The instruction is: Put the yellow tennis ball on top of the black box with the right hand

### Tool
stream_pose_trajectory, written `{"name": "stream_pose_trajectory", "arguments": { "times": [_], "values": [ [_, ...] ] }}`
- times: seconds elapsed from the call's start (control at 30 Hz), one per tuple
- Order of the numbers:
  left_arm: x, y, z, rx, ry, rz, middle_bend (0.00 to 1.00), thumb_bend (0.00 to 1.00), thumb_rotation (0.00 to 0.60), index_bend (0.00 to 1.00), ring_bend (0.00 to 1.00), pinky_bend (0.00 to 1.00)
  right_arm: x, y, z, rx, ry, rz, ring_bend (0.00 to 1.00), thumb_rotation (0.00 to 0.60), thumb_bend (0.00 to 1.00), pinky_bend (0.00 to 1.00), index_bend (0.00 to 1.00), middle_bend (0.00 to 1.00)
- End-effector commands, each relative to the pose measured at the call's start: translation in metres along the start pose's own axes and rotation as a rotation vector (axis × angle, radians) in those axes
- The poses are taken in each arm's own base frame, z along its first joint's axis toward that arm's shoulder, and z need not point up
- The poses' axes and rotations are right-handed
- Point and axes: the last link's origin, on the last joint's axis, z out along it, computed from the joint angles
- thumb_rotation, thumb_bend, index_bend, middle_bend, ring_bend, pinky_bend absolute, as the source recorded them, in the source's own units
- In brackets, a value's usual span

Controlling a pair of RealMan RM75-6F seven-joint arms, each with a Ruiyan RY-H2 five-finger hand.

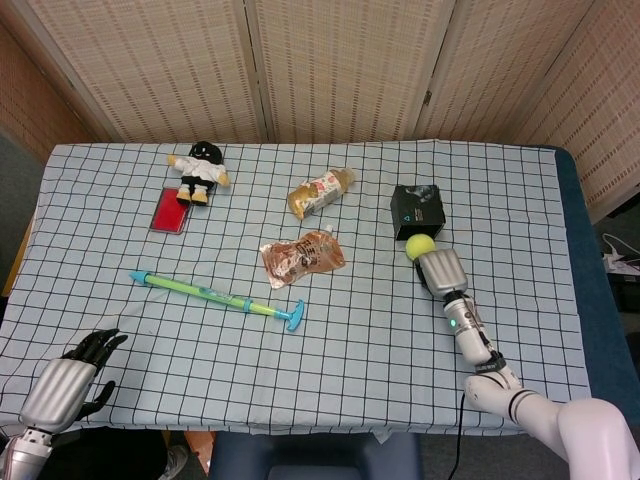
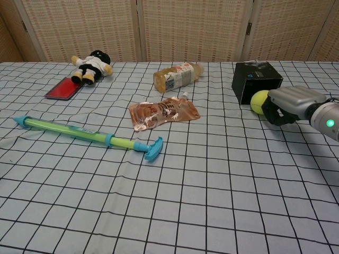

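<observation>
The yellow tennis ball (image 1: 419,245) (image 2: 259,101) sits in the grip of my right hand (image 1: 438,270) (image 2: 285,105), down on the checked cloth. It is just in front of the black box (image 1: 417,210) (image 2: 256,81), close to the box's near face. The box stands upright with nothing on top of it. My left hand (image 1: 70,381) hovers above the near left corner of the table, fingers partly open with nothing in them; the chest view does not show it.
On the cloth lie a green and blue water squirter (image 1: 216,298), a brown pouch (image 1: 301,256), a tipped drink bottle (image 1: 320,190), a plush doll (image 1: 200,170) and a red card (image 1: 171,210). The table's right edge (image 1: 572,250) is close to my right arm.
</observation>
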Motion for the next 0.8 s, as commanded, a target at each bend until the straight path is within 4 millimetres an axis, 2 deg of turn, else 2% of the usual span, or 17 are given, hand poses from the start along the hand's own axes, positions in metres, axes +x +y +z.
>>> {"name": "stream_pose_trajectory", "arguments": {
  "times": [0.03, 0.13, 0.27, 0.33, 0.4, 0.43, 0.5, 0.63, 0.8],
  "values": [
    [0.0002, 0.0001, -0.0001, 0.0, 0.001, -0.001, 0.11, 0.43, 0.6, 0.16, 0.12, 0.47, 0.0006, -0.0013, 0.0003, 0.007, 0.017, 0.014, 0.61, 0.6, 0.97, 1.0, 0.71, 0.65],
    [0.0004, 0.0002, -0.0003, -0.001, 0.001, -0.001, 0.11, 0.43, 0.6, 0.16, 0.12, 0.47, 0.0012, -0.0024, -0.0005, 0.024, 0.031, 0.019, 0.53, 0.6, 0.97, 0.93, 0.62, 0.57],
    [0.0004, 0.0002, -0.0005, -0.001, 0.001, 0.0, 0.11, 0.43, 0.6, 0.16, 0.12, 0.47, 0.0022, -0.0046, -0.0018, 0.052, 0.046, 0.056, 0.37, 0.6, 0.95, 0.68, 0.45, 0.44],
    [0.0004, 0.0001, -0.0004, -0.001, 0.001, -0.001, 0.11, 0.43, 0.6, 0.16, 0.12, 0.47, 0.003, -0.0061, -0.0024, 0.062, 0.055, 0.092, 0.31, 0.6, 0.86, 0.58, 0.4, 0.39],
    [0.0003, -0.0001, -0.0005, 0.0, -0.001, 0.0, 0.11, 0.43, 0.6, 0.16, 0.12, 0.47, 0.0041, -0.0061, -0.003, 0.072, 0.068, 0.11, 0.27, 0.6, 0.68, 0.51, 0.37, 0.35],
    [0.0003, 0.0, -0.0005, 0.0, -0.001, 0.0, 0.11, 0.43, 0.6, 0.16, 0.12, 0.47, 0.0044, -0.0061, -0.0032, 0.076, 0.075, 0.112, 0.25, 0.6, 0.59, 0.49, 0.35, 0.33],
    [0.0004, 0.0001, -0.0005, -0.001, -0.001, 0.001, 0.11, 0.43, 0.6, 0.16, 0.12, 0.47, 0.0053, -0.0065, -0.0036, 0.082, 0.094, 0.119, 0.22, 0.6, 0.48, 0.49, 0.33, 0.32],
    [0.0005, 0.0003, -0.0006, -0.001, 0.0, 0.0, 0.11, 0.43, 0.6, 0.16, 0.12, 0.47, 0.0056, -0.0064, -0.0036, 0.092, 0.113, 0.132, 0.19, 0.6, 0.33, 0.45, 0.29, 0.29],
    [0.0007, 0.0001, -0.0007, 0.0, 0.001, -0.001, 0.11, 0.43, 0.6, 0.16, 0.12, 0.47, 0.0043, -0.0044, -0.0018, 0.087, 0.094, 0.148, 0.14, 0.6, 0.24, 0.4, 0.18, 0.23]
  ]
}}
